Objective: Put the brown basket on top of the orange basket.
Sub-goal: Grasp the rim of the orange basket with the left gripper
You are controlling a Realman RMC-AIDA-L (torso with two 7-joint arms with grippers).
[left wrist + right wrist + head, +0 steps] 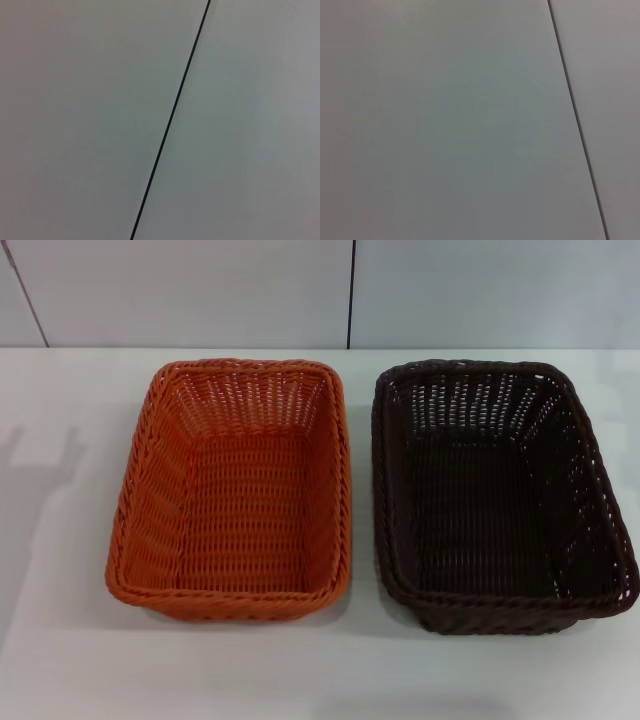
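The orange basket (236, 490) stands on the white table (60, 540), left of centre in the head view, open side up and empty. The brown basket (497, 495) stands right beside it on the right, also upright and empty, with a narrow gap between their rims. Neither gripper shows in any view. Both wrist views show only a plain pale panelled surface with a dark seam.
A pale wall (200, 290) of panels with dark seams rises behind the table's far edge. Bare table surface lies left of the orange basket and in front of both baskets. A faint shadow (40, 480) falls on the table at the left.
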